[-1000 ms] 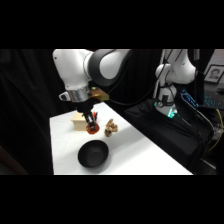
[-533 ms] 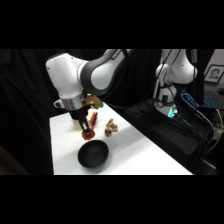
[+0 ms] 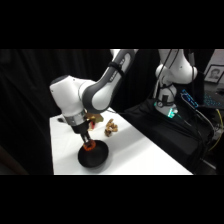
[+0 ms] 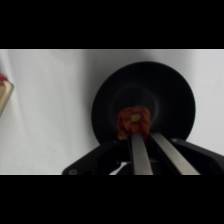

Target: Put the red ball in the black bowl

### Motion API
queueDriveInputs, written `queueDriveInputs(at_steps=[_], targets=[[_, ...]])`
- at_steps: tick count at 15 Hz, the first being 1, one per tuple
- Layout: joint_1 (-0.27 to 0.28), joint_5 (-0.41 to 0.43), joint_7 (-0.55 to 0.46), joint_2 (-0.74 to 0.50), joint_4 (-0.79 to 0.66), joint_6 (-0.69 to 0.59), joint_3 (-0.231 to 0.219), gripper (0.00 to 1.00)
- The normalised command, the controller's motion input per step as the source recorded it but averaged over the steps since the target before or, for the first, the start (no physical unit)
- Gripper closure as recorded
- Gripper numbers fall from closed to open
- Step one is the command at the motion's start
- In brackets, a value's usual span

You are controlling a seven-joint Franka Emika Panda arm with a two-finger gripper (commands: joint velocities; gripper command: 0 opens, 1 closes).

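Pincer (image 4: 141,131): clenching the red ball (image 4: 133,121) between the two fingers (image 4: 138,152), hanging over the black bowl (image 4: 165,85).
Ball position: sitting at the fingertips, above the bowl's inside in the wrist view, nearer the rim closest to the pincer than the centre; in the side view showing as a red-orange spot (image 3: 88,146) right at the bowl's upper edge (image 3: 95,156).
Contact with bowl: not touching the bowl's floor, hanging above it.
Bowl position: resting on the white table (image 3: 135,155), near the front-left corner as seen from the side.
Other things: brown lumpy object (image 3: 110,128) lying well apart from the bowl, further back on the table; tan box (image 4: 4,95) peeking in at the left edge of the wrist view, clear of the bowl.
Handling of ball: judging as light and small, probably slightly yielding, likely rolling freely once let go; round surface making for a slippery hold unless pinched across the middle, as being done now.
Step in hand: carrying nearly done, releasing not yet done.
Risk: dropping so close to the rim possibly leaving the ball on the rim; lowering and moving toward the centre before opening looking safer.
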Motion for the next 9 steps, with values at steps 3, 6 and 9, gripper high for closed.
queueDriveInputs(at_steps=[3,6,9], targets=[[-0.027,0.062,-0.11,0.21,0.25,0.05,0.056,0.98],[-0.033,0.075,-0.11,0.13,0.23,-0.02,0.056,0.59],[-0.038,0.075,-0.11,0.06,0.19,-0.11,0.053,0.35]])
